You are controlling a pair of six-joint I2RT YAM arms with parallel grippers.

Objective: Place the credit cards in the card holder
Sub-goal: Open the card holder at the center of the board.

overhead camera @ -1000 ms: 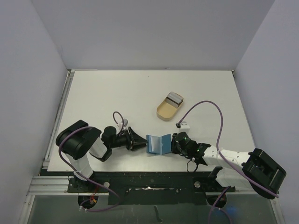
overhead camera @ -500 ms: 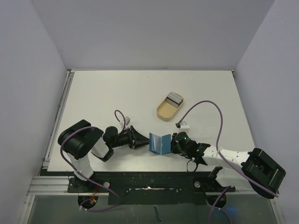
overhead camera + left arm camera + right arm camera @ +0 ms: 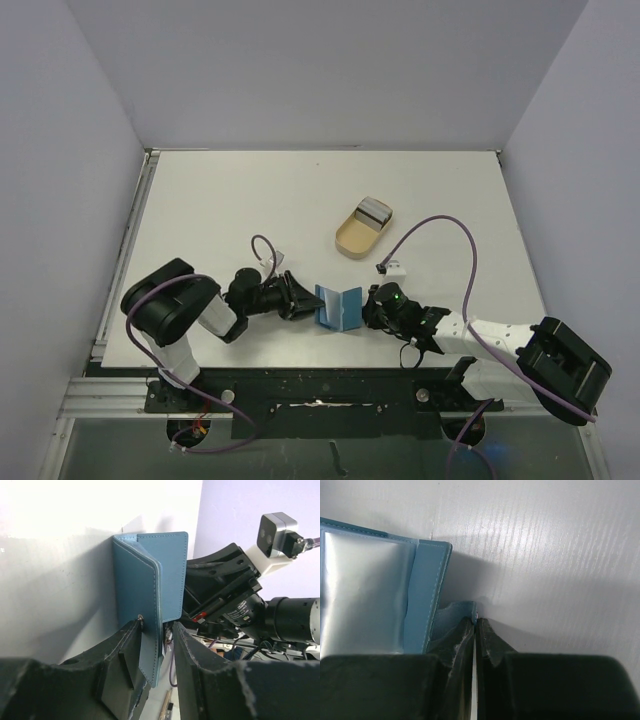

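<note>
Two-handed stage: spreading and steadying the card holder (image 3: pixel 338 307), with no card loaded as far as visible.

1. State of right hand (image 3: pixel 475 621): clenched on a blue edge flap of the card holder, material pinched at the very tips. Just left of those tips, a clear pocket (image 3: pixel 362 595), contents not discernible.

2. State of left hand (image 3: pixel 155 626): released, jaws parted and set astride the holder's left cover. Contact with the cover: cannot tell.

3. Location of card holder: on the bench (image 3: pixel 250 200), directly between the two hands, standing on edge, half folded in a V.

4. Location of credit cards (image 3: pixel 376 211): in the tan dish (image 3: pixel 352 240), well apart from both hands, ahead of the right hand toward the far side.

Next move, as judged:
- Close the left hand on the cover.
- Let go with the right hand while the left holds the half-open holder. Rely on a firm left grip, since the soft material is likely to slip or fold back.
- Then reach to the dish, take a single card by its edge, and align it squarely with a pocket mouth before sliding.
</note>
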